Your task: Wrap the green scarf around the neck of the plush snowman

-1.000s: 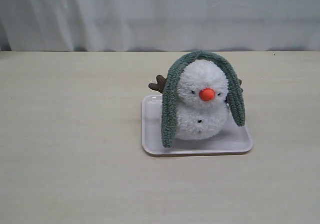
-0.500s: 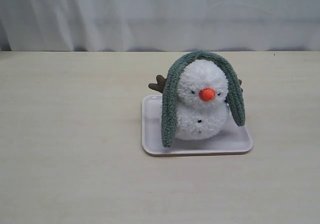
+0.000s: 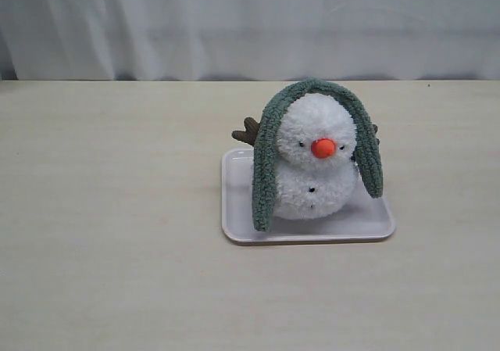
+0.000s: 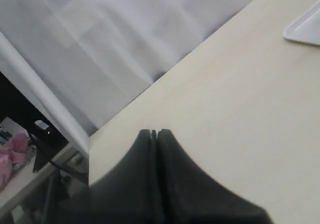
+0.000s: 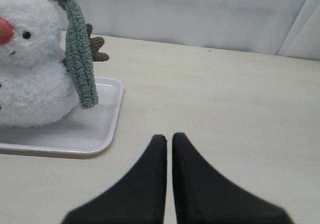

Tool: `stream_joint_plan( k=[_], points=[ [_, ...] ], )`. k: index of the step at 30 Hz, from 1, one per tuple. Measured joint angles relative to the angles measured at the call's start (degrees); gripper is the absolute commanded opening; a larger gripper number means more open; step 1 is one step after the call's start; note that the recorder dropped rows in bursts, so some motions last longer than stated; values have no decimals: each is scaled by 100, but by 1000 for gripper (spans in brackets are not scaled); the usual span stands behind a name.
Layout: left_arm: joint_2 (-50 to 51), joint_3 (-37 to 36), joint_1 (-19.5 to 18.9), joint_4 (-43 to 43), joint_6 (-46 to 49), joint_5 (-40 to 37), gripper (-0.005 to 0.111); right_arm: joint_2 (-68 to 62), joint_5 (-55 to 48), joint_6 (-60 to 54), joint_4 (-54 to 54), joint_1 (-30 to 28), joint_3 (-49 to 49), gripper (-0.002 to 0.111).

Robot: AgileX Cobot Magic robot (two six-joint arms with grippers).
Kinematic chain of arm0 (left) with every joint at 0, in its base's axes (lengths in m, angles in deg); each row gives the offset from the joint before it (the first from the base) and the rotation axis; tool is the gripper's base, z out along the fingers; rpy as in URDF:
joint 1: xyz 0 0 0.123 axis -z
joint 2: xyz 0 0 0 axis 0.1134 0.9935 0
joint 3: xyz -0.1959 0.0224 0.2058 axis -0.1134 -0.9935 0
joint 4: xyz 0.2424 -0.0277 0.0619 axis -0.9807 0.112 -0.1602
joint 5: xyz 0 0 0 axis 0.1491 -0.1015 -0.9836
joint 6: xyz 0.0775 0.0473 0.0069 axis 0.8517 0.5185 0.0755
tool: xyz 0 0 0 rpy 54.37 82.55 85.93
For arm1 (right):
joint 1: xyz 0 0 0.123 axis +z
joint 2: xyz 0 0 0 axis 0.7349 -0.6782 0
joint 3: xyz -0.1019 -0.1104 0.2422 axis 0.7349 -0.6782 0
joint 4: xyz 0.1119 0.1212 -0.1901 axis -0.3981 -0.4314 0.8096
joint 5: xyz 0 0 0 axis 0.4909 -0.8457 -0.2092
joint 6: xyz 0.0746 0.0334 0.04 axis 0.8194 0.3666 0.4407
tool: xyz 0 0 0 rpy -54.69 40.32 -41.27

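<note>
**Scarf over snowman's head, not at neck; both jaws closed and empty**

The plush snowman (image 3: 316,159) sits upright on a small white tray (image 3: 367,224), right of centre on the pale wood-look worktop (image 3: 117,249). It faces the near side, and its orange nose (image 3: 323,148) points slightly right. The green scarf (image 3: 266,163) lies over the top of the head like a hood, with one end hanging down each side. The left end is longer and its tip reaches down to the tray beside the base of the body. The right end is shorter and stops about halfway down the lower ball, clear of the tray. No part of the scarf goes round the neck. A brown antler arm (image 3: 248,130) sticks out to the left behind the scarf. A grey-white curtain (image 3: 234,23) hangs along the far edge of the worktop.

The left gripper (image 4: 154,132) has its jaws closed tip to tip and holds nothing. It is over bare worktop, well apart from the tray, and only a corner of the tray shows in the left wrist view. The right gripper (image 5: 168,136) has its jaws closed with a thin slit between them and also holds nothing. It is over bare worktop near the tray but touches neither the tray nor the snowman. The right wrist view shows the shorter scarf end hanging free beside the body.
</note>
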Motion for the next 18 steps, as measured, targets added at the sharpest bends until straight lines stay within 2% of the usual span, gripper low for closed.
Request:
stream_joint_plan(
  k=[3,10,13,18],
  points=[
    [0,0,0,-289,-720,-33,0,0,0,0,0,0,0,4],
    [0,0,0,-371,-4018,-200,0,0,0,0,0,0,0,4],
    [0,0,0,-396,-4494,-242,0,0,0,0,0,0,0,4],
    [0,0,0,-396,-4667,-245,0,0,0,0,0,0,0,4]
  ],
)
